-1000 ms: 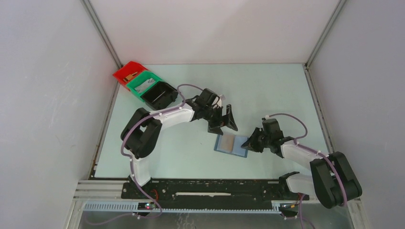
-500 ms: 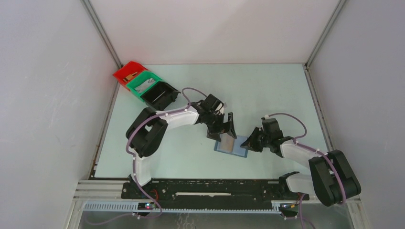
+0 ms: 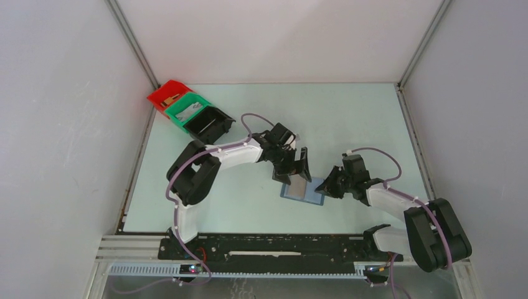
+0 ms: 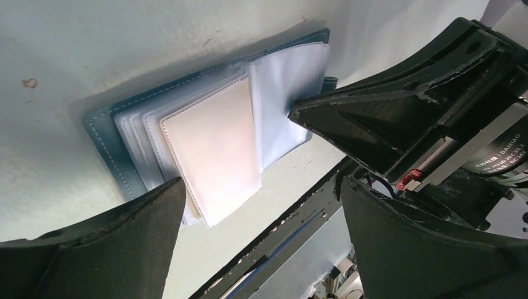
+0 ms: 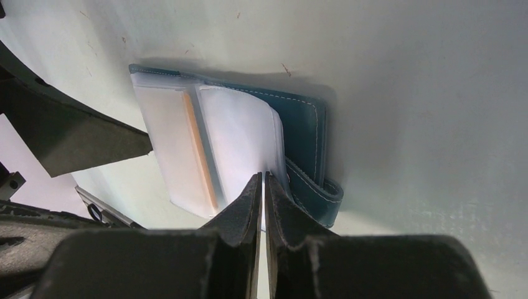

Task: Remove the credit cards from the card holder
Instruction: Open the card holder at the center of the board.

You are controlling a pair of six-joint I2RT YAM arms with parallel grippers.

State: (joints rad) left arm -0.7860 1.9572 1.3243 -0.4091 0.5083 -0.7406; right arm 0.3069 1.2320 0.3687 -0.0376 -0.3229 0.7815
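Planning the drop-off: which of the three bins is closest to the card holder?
The black bin, at the row's near end; the green bin and red bin sit farther back toward the corner.

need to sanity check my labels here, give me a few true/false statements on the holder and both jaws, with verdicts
1. The holder lies open on the table. True.
2. The left jaws are shut on the holder. False: they stand wide open above it, holding nothing.
3. The right jaws pinch a clear sleeve of the holder. True.
4. The holder sits in the green bin. False: it lies on the table between the two arms.
5. A card shows inside a sleeve. True.
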